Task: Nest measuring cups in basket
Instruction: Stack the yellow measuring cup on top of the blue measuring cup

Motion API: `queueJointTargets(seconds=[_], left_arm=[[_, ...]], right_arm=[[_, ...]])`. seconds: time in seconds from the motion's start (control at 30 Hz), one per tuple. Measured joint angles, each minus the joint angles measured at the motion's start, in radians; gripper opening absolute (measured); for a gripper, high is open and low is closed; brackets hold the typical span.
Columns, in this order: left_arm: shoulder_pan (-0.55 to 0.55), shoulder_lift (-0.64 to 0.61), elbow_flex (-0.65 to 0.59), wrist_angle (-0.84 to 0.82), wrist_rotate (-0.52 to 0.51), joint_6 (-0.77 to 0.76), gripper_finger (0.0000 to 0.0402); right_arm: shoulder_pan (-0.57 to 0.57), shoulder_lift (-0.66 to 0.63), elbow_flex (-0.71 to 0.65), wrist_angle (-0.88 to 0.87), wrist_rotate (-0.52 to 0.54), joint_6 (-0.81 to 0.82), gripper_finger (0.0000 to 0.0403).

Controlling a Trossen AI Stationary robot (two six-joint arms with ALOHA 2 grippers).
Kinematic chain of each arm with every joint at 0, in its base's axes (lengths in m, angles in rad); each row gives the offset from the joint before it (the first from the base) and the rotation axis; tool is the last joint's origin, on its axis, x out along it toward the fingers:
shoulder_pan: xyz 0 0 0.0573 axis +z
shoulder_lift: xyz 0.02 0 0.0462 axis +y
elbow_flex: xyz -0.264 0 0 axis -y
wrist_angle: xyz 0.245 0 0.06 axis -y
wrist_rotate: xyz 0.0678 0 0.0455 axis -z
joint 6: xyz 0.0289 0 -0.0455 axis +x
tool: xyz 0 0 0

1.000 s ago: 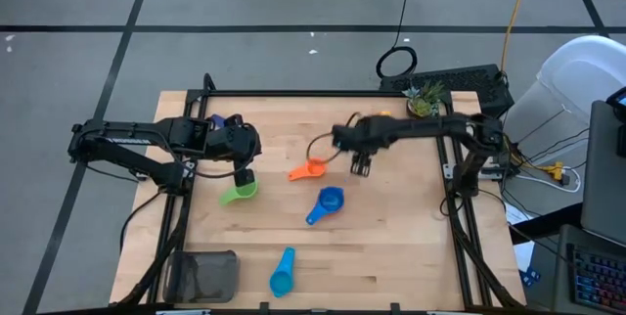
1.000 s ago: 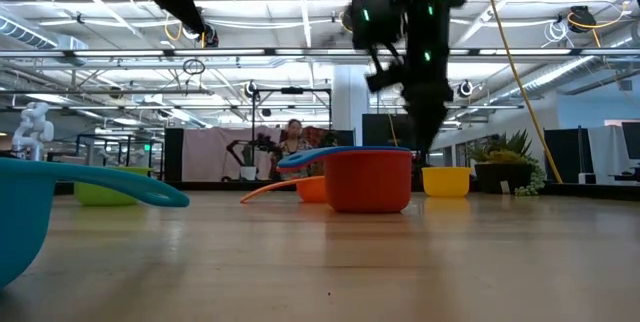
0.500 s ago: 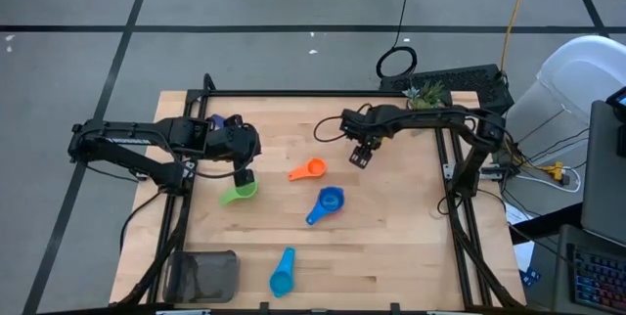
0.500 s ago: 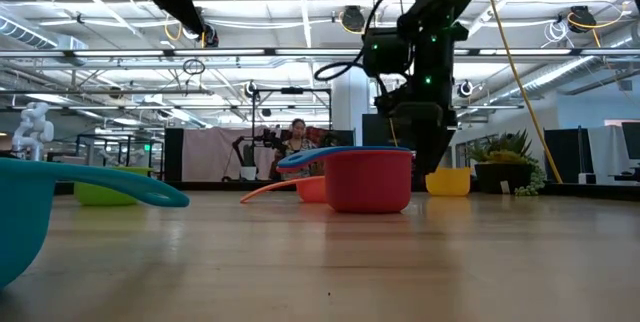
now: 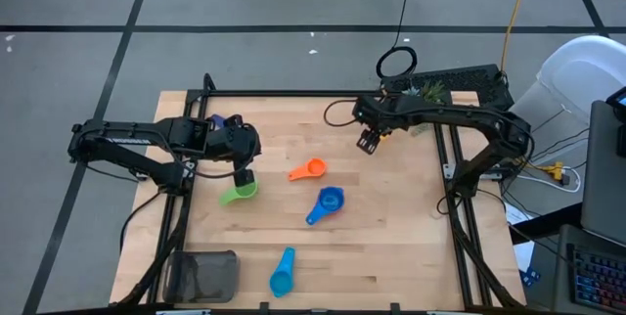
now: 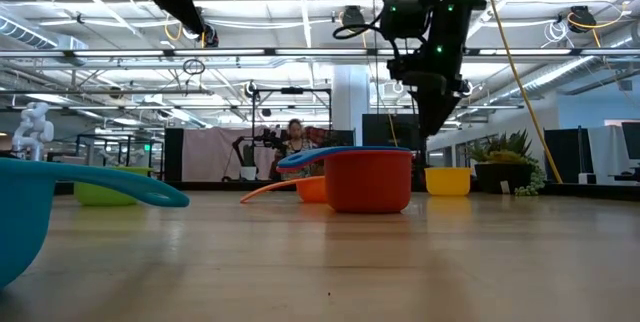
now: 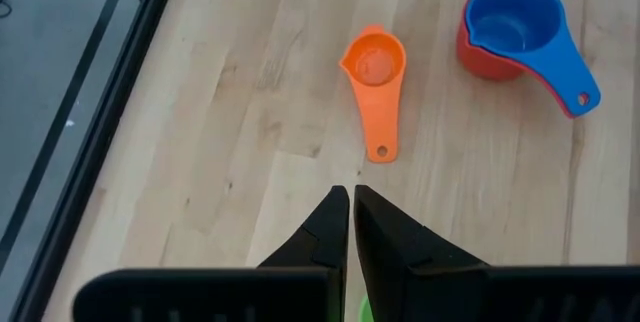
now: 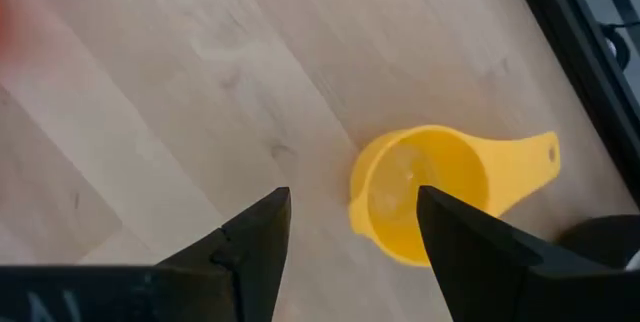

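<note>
My right gripper (image 5: 370,142) (image 8: 352,200) is open and hangs above the yellow cup (image 8: 420,202) (image 6: 447,180), which stands upright on the table near the far right. My left gripper (image 5: 245,173) (image 7: 350,202) is shut and hovers over the green cup (image 5: 238,193). The orange cup (image 5: 308,169) (image 7: 373,67) stands at the table's middle. The blue cup (image 5: 328,202) (image 7: 510,22) sits nested in the red cup (image 6: 368,182). The light blue cup (image 5: 282,274) stands upright near the front edge. The basket (image 5: 203,276) stands at the near left corner.
A small plant (image 5: 424,100) and a dark box (image 5: 469,82) sit at the table's far right corner. Black frame rails (image 5: 293,93) run along the table's edges. Bare wood lies on the near right part of the table. A person shows far off in the room (image 6: 294,134).
My right gripper has moved from beside the orange cup toward the table's far right, over the yellow cup, and has risen higher above the table. The cups and my left arm have kept still.
</note>
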Motion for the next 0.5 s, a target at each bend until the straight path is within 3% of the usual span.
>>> queueJointTargets(seconds=[0.5], left_arm=[[0.0, 0.0, 0.0, 0.0, 0.0, -0.001, 0.0026]], right_arm=[[-0.098, 0.0, -0.231, 0.217, -0.033, 0.0, 0.021]])
